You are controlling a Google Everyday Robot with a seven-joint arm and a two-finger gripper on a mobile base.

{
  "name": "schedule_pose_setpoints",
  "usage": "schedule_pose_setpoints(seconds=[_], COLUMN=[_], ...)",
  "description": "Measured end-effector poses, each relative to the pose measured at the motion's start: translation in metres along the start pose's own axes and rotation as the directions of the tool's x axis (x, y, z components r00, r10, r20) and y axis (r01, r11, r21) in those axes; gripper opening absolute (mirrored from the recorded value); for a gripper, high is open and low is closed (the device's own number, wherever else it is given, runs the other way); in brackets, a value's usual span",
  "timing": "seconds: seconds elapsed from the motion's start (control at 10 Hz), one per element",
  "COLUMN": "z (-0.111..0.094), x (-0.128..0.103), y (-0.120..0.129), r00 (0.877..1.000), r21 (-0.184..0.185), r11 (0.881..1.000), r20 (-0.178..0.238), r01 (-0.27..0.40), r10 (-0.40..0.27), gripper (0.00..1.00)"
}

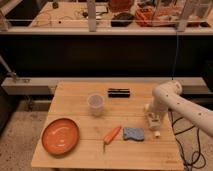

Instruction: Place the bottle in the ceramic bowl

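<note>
Only one arm [189,107] is seen here, white and chunky, reaching in from the right edge of the view. It is angled up and to the left as far as a rounded joint [167,92], and from that joint the last section is turned almost straight down. The gripper [153,121] is hung at the bottom end, pointed downward, low over the right side of the bench [75,92], near its right edge.
</note>
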Motion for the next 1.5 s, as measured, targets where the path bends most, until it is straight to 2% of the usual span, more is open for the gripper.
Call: schedule_pose_setpoints(seconds=[0.1,0.3,0.5,0.6,0.8,0.9,1.1,1.3,1.4,1.5], z=[-0.003,-0.009,-0.013,-0.02,-0.033,-0.035,-0.034,-0.023,-0.024,-0.03], x=[0.001,-0.001,-0.003,-0.008,-0.012,-0.012,-0.013,-0.013,-0.012,-0.012], y=[0.0,0.001,-0.003,-0.012,-0.031,-0.03,-0.033,-0.044,-0.046,-0.049], r00=[1.0,1.0,1.0,1.0,0.999,0.998,0.997,0.994,0.993,0.991], r21=[0.006,0.018,0.017,0.011,0.016,0.012,0.004,0.013,0.016,0.017], r11=[1.0,1.0,1.0,1.0,0.999,0.998,0.997,0.994,0.993,0.991], r20=[-0.005,-0.005,-0.009,-0.007,-0.007,0.001,0.003,0.003,0.001,0.005], r01=[0.003,0.007,0.01,0.021,0.048,0.056,0.077,0.108,0.116,0.13], r10=[-0.003,-0.007,-0.01,-0.021,-0.048,-0.056,-0.077,-0.108,-0.117,-0.13], gripper=[0.45,0.22,0.07,0.03,0.03,0.03,0.1,0.32,0.4,0.52])
